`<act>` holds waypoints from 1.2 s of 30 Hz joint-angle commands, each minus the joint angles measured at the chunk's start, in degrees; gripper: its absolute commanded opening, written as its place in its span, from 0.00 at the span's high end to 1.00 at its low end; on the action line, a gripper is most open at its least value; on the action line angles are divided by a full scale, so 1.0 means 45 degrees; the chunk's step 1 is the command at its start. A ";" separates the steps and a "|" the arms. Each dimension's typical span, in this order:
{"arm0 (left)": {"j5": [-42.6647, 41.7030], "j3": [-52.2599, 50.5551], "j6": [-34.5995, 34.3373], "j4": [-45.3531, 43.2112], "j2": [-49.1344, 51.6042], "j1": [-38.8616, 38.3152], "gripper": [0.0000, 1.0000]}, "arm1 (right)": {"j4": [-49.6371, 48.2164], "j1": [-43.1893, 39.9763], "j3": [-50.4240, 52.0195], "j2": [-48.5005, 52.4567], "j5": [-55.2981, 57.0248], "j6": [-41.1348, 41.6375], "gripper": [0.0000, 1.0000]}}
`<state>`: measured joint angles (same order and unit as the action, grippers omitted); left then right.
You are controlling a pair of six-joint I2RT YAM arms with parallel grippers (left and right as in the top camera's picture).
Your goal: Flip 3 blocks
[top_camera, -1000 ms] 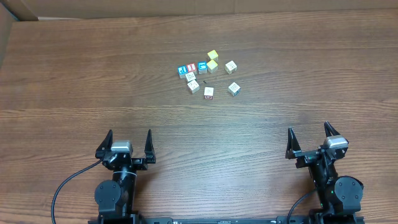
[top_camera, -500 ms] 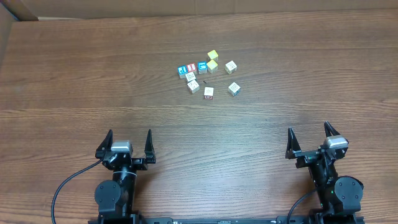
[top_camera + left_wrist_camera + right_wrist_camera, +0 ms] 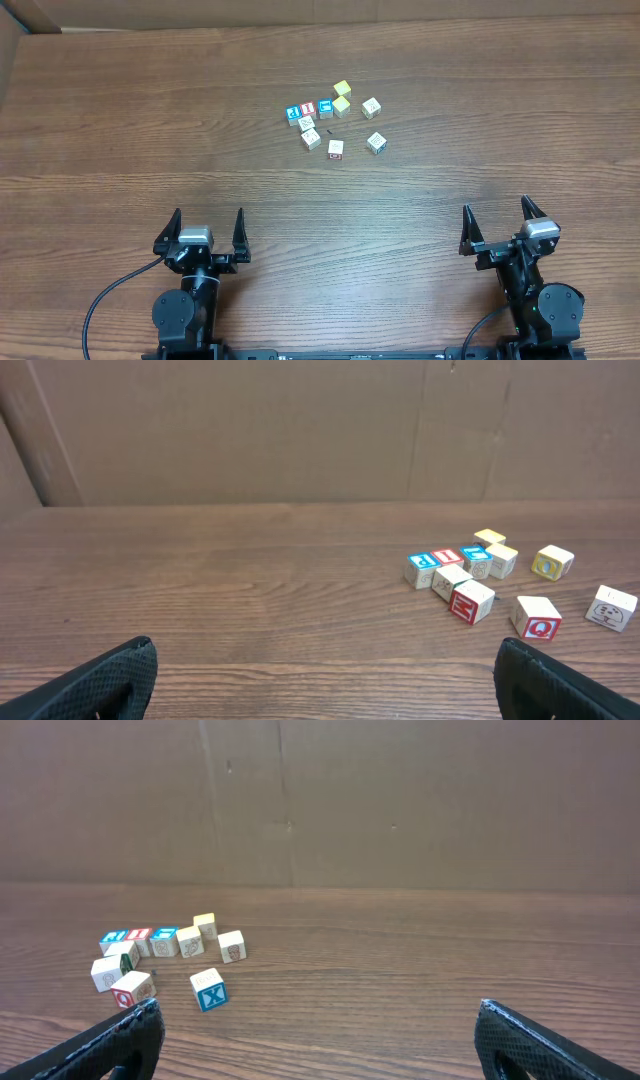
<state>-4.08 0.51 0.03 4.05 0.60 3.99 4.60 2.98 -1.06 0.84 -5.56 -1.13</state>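
Overhead: shows the left gripper [image 3: 208,215] and right gripper [image 3: 496,205] parked low at the near edge of the brown wood-grain table [image 3: 120,120], fingers spread wide, holding nothing. Places, well ahead near the far side, a pale wooden cube with a blue letter face [image 3: 376,142], a pale wooden cube with a red-bordered face [image 3: 336,149] near it, and a pale wooden cube with a greenish mark [image 3: 371,106] beside two plain yellow wooden cubes [image 3: 342,97].

Left wrist: catches only black fingertips [image 3: 110,680] at the lower corners, far apart. Puts the cubes ahead to the right and makes a red Q legible, unreadable from above. Adds a brown cardboard wall [image 3: 250,430] behind.

Right wrist: puts the cubes ahead to the left and reveals a blue X.

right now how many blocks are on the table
10: blue, red, blue in a row; two yellow right of it; five pale scattered nearby. None seems hidden.
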 commanded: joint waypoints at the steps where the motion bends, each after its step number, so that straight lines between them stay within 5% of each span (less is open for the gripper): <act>1: -0.0092 -0.0053 0.0194 0.0010 -0.0053 -0.0058 0.00 | -0.0058 -0.0015 0.0136 -0.0112 -0.0015 -0.0044 0.00; 36: -0.0238 -0.0053 -0.0010 -0.0141 -0.0053 -0.0058 0.00 | -0.0058 -0.0015 0.0136 -0.0112 -0.0015 -0.0044 0.00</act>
<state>-4.10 0.51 0.01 3.81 0.60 3.97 4.56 2.98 -1.06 0.84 -5.58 -1.10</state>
